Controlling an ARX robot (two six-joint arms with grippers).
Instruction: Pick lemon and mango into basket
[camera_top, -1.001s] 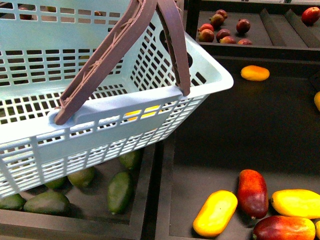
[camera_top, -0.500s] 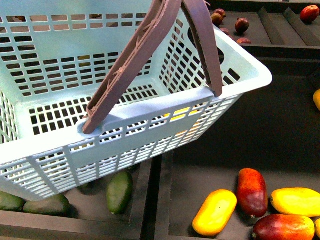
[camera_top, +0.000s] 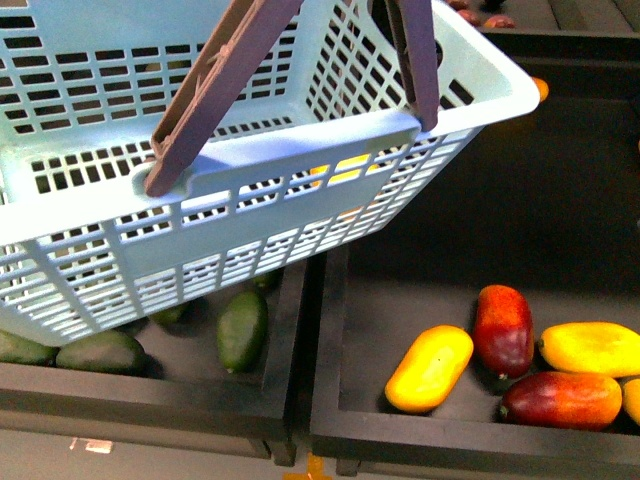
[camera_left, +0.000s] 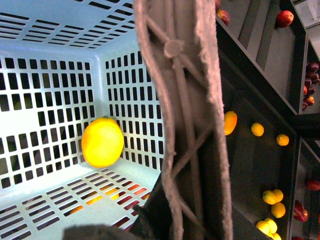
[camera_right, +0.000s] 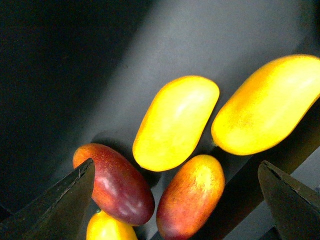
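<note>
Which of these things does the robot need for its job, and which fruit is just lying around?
For the job: the basket, the lemon already inside it, the yellow mangoes.

Just lying about: the red mangoes, the dark green fruits, the small orange fruits.

Basket (camera_top: 300, 160): shifted right and higher in the front view; its corner now hides most of the far orange fruit (camera_top: 541, 88). Lemon (camera_top: 347, 166) behind lattice: shifted right likewise. Mango (camera_top: 430, 368), red neighbour (camera_top: 503, 328): higher in frame; tray front wall (camera_top: 470, 435) newly visible.
</note>
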